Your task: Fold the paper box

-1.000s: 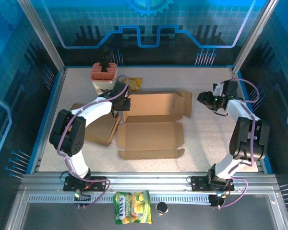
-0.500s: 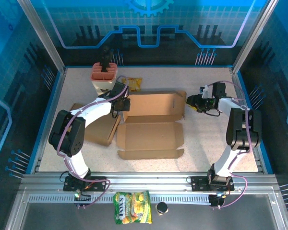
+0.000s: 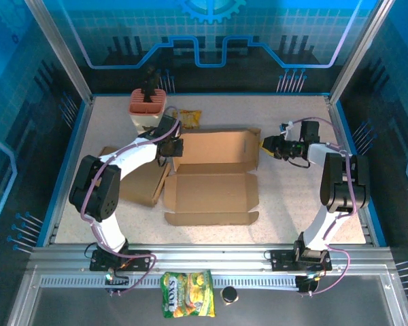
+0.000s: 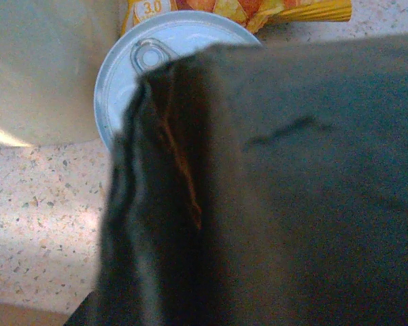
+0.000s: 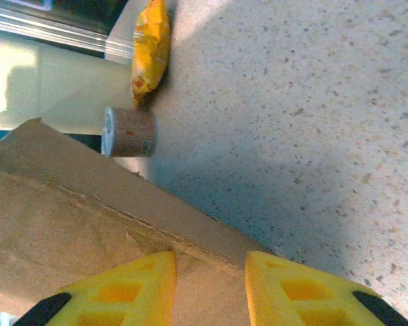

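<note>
Right wrist: paper box (image 5: 68, 204) edge at right tool (image 5: 209, 265)

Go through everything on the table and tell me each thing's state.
paper box: partly folded, lying open
left tool: shut, at the box's left edge
right tool: open, fingers over the box's right flap
can: upright, unopened
yellow snack bag: lying flat
cup: upright

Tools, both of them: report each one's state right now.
Left tool: closed, apparently pinching the paper box at its left rear edge.
Right tool: open, gripping nothing, at the box's right flap.
</note>
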`<action>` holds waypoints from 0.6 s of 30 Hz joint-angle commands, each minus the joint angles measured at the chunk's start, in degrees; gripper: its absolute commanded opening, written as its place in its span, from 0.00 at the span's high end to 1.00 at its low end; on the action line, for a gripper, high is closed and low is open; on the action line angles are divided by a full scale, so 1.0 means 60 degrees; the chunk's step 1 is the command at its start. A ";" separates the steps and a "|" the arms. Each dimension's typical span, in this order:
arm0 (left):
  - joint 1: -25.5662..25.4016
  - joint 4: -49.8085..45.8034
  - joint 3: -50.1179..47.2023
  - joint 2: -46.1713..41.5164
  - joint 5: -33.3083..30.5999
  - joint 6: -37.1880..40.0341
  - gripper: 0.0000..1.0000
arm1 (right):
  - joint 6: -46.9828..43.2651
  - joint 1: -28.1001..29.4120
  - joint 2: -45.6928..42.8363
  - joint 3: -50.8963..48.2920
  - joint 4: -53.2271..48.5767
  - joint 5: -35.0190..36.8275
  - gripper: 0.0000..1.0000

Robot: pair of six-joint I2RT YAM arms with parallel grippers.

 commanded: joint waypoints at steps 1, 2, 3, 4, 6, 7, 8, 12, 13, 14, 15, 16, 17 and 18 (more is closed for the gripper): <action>0.0003 0.0051 0.0271 0.0282 0.0351 -0.0057 1.00 | 0.0138 0.0278 -0.0287 -0.0169 0.0761 -0.1087 0.66; 0.0002 0.0060 0.0282 0.0281 0.0351 -0.0058 1.00 | 0.0199 0.0280 -0.0331 -0.0238 0.0915 -0.1162 0.66; 0.0009 0.0051 0.0285 0.0296 0.0364 -0.0056 1.00 | 0.0205 0.0292 -0.0353 -0.0271 0.0932 -0.1182 0.66; 0.0017 0.0065 0.0296 0.0304 0.0391 -0.0043 1.00 | 0.0135 0.0296 -0.0381 -0.0286 0.0845 -0.1156 0.66; 0.0030 0.0109 0.0297 0.0305 0.0424 -0.0027 1.00 | 0.0025 0.0306 -0.0469 -0.0333 0.0709 -0.1061 0.66; 0.0031 0.0122 0.0296 0.0308 0.0438 -0.0027 1.00 | -0.0124 0.0309 -0.0503 -0.0310 0.0492 -0.0955 0.65; 0.0031 0.0132 0.0310 0.0304 0.0453 -0.0012 1.00 | -0.0257 0.0331 -0.0543 -0.0310 0.0304 -0.0810 0.65; 0.0031 0.0154 0.0312 0.0317 0.0533 -0.0005 1.00 | -0.0505 0.0351 -0.0589 -0.0264 0.0024 -0.0407 0.62; 0.0033 0.0139 0.0311 0.0316 0.0540 0.0016 1.00 | -0.0652 0.0378 -0.0604 -0.0185 -0.0155 -0.0199 0.61; 0.0031 0.0139 0.0308 0.0297 0.0541 0.0031 1.00 | -0.0874 0.0416 -0.0603 -0.0038 -0.0417 -0.0013 0.60; 0.0042 0.0135 0.0312 0.0291 0.0554 0.0046 1.00 | -0.1058 0.0468 -0.0606 0.0099 -0.0672 0.0151 0.59; 0.0032 0.0124 0.0312 0.0294 0.0548 0.0074 1.00 | -0.1317 0.0519 -0.0638 0.0290 -0.1029 0.0460 0.58; 0.0031 0.0118 0.0312 0.0282 0.0533 0.0091 1.00 | -0.1565 0.0588 -0.0738 0.0451 -0.1404 0.0897 0.57; 0.0039 0.0110 0.0295 0.0277 0.0526 0.0112 1.00 | -0.1713 0.0626 -0.0830 0.0516 -0.1560 0.1160 0.56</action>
